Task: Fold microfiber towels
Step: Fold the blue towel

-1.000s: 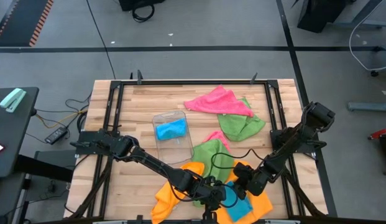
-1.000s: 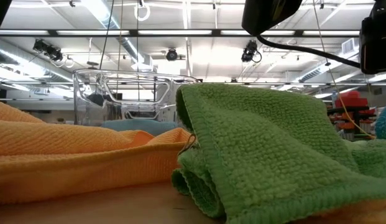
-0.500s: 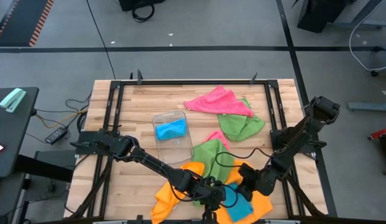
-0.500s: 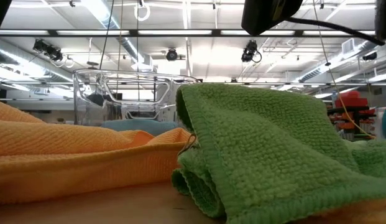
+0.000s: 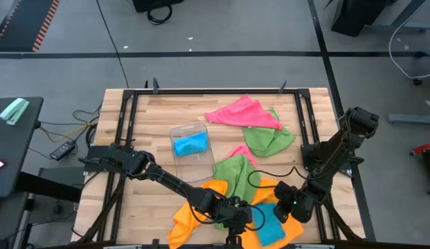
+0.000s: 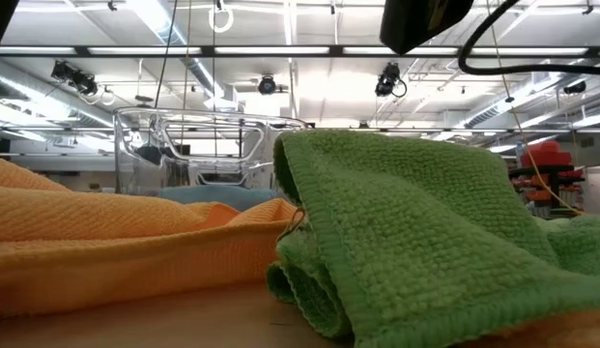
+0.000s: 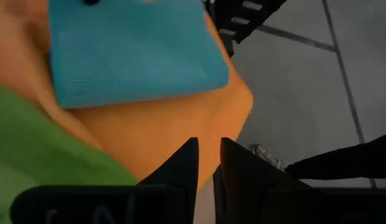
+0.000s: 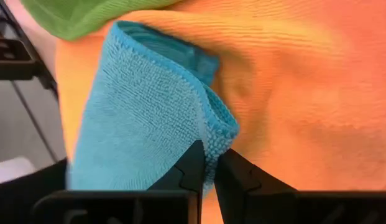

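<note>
At the table's 6 o'clock edge, your two grippers work close together over a heap of towels, and much of it is hidden from above by the arms themselves. Your right gripper point(image 8: 208, 163) has its fingers pressed together on the folded edge of the blue towel point(image 8: 137, 118), pinching its looped, fuzzy rim. Your left gripper point(image 7: 207, 163) hovers over the orange towel point(image 7: 174, 127) with its fingers nearly together, a thin slit between them; you cannot tell whether they catch any cloth. In the high view the left gripper point(image 5: 237, 214) sits at 9 o'clock of the blue towel point(image 5: 270, 223) and the right gripper point(image 5: 287, 205) at its 1 o'clock, the orange towel point(image 5: 190, 216) spreading beneath both.

From table height, the green towel point(image 6: 415, 232) fills the foreground, coarse terry, bunched and rolled at its edge, blocking the grippers from sight; only a dark piece of arm shows at 12 o'clock.

Further toward 12 o'clock stands a clear plastic tray point(image 5: 192, 150) with another blue cloth point(image 5: 190, 144) inside. Beyond it lie a crumpled pink towel point(image 5: 242, 113) and a second green towel point(image 5: 269, 140), touching each other.

Your table point(image 5: 152, 114) is pale wood planks in a black frame, on a grey floor.
</note>
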{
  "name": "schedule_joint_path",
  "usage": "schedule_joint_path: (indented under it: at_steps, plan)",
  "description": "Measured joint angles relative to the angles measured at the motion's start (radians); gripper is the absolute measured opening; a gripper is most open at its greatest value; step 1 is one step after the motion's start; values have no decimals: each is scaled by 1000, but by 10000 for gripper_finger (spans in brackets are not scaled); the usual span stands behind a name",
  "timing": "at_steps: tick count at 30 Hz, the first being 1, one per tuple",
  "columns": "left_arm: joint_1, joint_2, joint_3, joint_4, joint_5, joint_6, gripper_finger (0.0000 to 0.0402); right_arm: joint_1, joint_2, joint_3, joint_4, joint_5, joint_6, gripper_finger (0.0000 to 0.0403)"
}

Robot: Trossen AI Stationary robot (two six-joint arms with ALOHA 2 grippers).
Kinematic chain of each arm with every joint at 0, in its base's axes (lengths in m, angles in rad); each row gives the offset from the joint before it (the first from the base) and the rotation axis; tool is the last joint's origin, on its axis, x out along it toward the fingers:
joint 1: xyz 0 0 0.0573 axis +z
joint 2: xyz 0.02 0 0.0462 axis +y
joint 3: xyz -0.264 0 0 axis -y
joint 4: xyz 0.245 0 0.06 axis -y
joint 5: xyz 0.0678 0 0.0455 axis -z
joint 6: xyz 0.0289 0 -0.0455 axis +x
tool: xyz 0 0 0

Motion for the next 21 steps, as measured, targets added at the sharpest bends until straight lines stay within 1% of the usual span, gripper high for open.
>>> schedule_joint_path:
  at_steps: [3, 6, 9, 13, 15, 18, 20, 21]
  plan:
    - [0, 0, 0, 46, -15, 0, 80, -10, 0, -11, 4, 0, -52, 38]
    - [-8, 0, 0, 104, -78, 8, 90, -11, 0, -12, 6, 2, -102, 38]
    - [-16, 0, 0, 154, -139, 33, 103, -11, 15, -16, -13, 1, -113, 39]
    - [-17, 12, -1, 170, -159, 29, 116, -8, 38, -31, -15, 1, -123, 47]
    - [-17, 25, -1, 188, -161, 29, 118, -7, 39, -33, -16, 0, -126, 61]
    - [-18, 33, -2, 199, -162, 29, 116, -8, 35, -30, -10, 0, -133, 95]
    - [-21, 46, 1, 241, -164, 30, 114, -8, 34, -24, -6, -21, -133, 121]
    - [-23, 47, 0, 234, -163, 34, 113, -8, 30, -22, -7, -39, -133, 134]
